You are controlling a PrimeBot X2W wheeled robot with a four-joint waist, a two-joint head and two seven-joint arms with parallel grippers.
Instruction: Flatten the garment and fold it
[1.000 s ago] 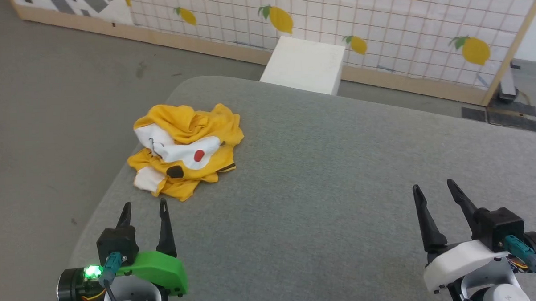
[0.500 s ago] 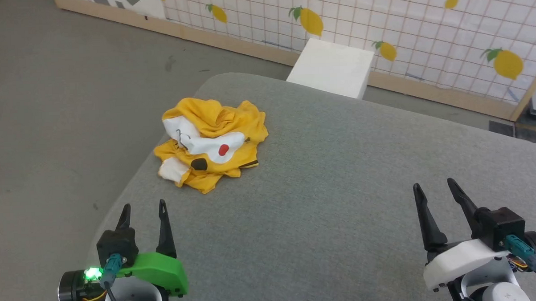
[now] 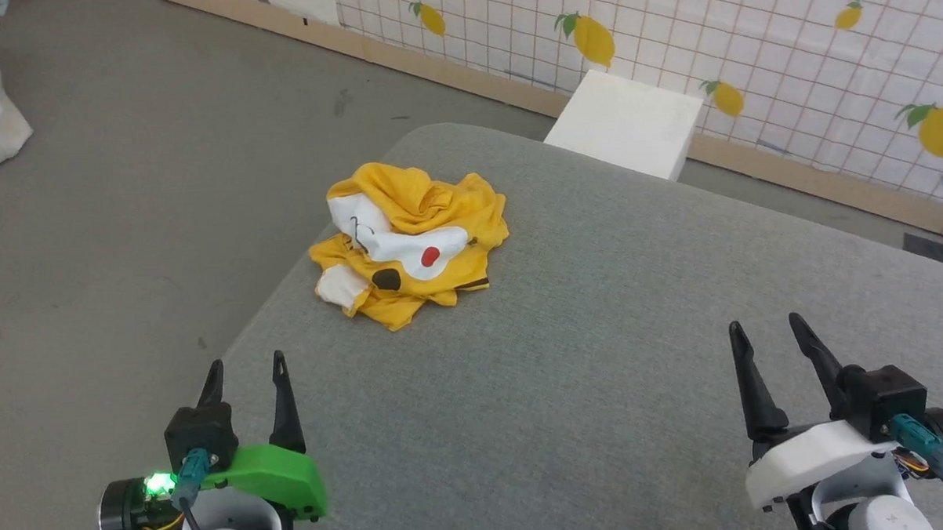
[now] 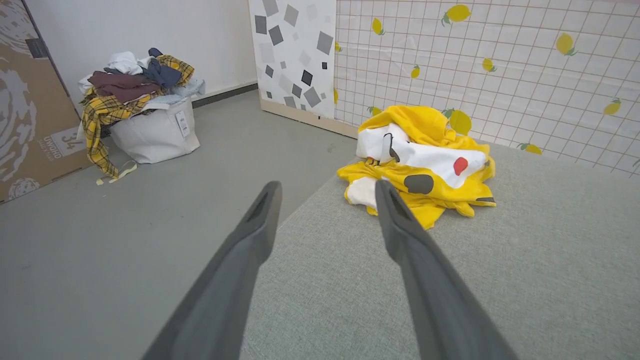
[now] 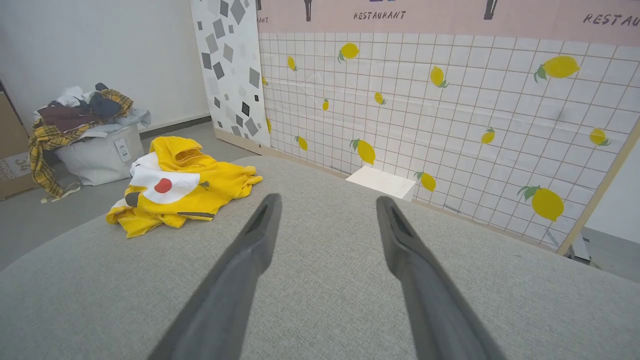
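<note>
While you look down from the head camera, your left gripper (image 3: 246,361) sits at the lower left with its two fingers spread and nothing between them. Your right gripper (image 3: 764,324), at the lower right, is likewise released and empty. You find the garment (image 3: 412,243) crumpled in a heap near the far left corner of the grey padded surface (image 3: 601,386), well apart from both grippers and nearer your left one. Its white patches, red dot and black dot face up. Beyond the far edge, a white box (image 3: 627,122) stands on the floor by the lemon-print screen (image 3: 785,42).
</note>
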